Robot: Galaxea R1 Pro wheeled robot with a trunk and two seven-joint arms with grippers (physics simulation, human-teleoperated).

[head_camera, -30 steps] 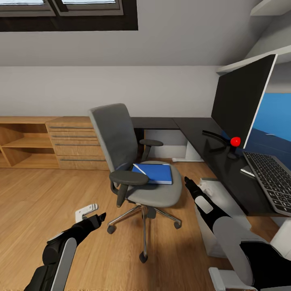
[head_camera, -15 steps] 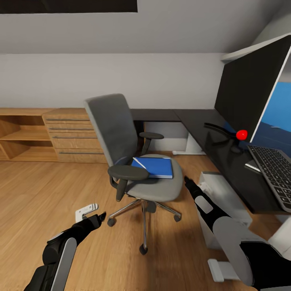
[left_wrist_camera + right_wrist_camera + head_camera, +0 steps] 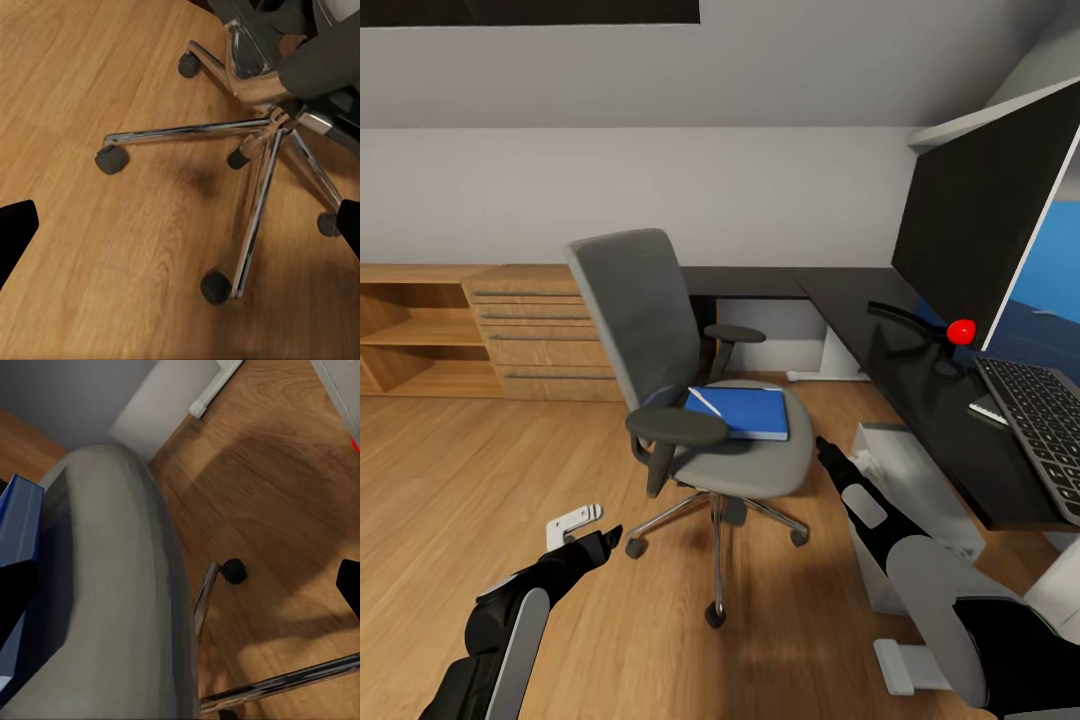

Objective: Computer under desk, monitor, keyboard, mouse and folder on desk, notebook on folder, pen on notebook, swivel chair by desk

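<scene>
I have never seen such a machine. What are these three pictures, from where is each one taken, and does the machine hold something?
This is a simulated wheeled robot with two arms; each ends in a two-finger gripper. The big picture comes from a camera on its head, looking down over the left gripper and the right gripper. The other two come from cameras on the wrists. The left wrist one looks at the chrome legs and casters of the swivel chair; the right wrist one looks past the chair's seat. On the seat lies a blue folder with a white pen on top. On the black desk stand a monitor and a keyboard. Both grippers are open and hold nothing.
</scene>
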